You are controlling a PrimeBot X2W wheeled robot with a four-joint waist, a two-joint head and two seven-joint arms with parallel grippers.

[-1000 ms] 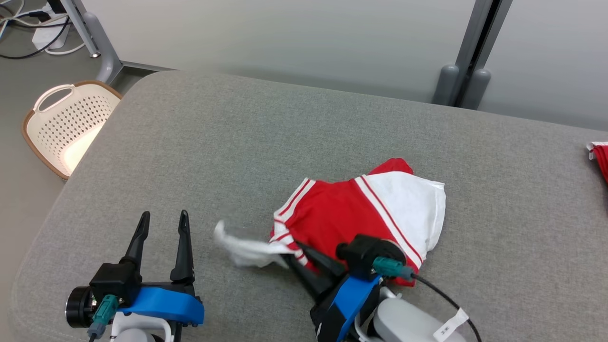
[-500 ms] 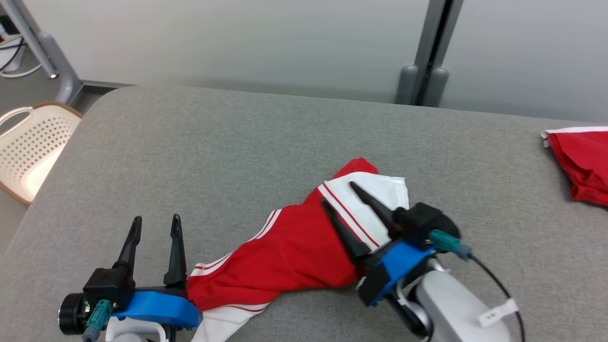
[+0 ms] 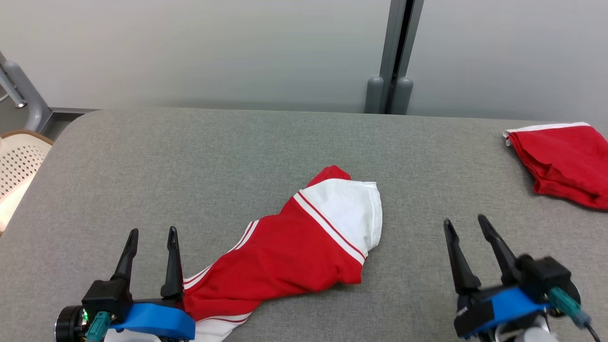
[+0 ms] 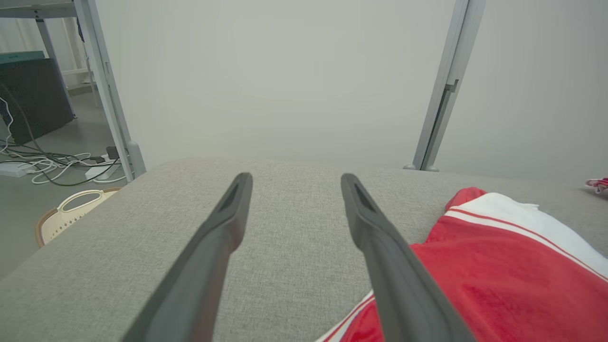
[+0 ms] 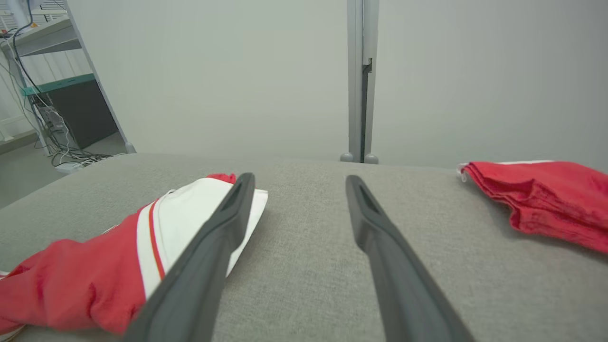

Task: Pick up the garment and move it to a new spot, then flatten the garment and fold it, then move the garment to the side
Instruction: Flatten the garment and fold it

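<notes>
— Where is the garment (image 3: 304, 247)?

— Bunched on the table (image 3: 190, 156), slanting from 7 o'clock up to 1 o'clock. My left fingers (image 3: 172, 256) stand spread and empty beside its 7 o'clock end; my right fingers (image 3: 457, 256), also spread and empty, sit apart at 4 o'clock.

— How would you flatten it?

— I'd pinch one end with each, single layer only, draw them apart low, and avoid the other red cloth (image 3: 560, 161) at 2 o'clock.
</notes>
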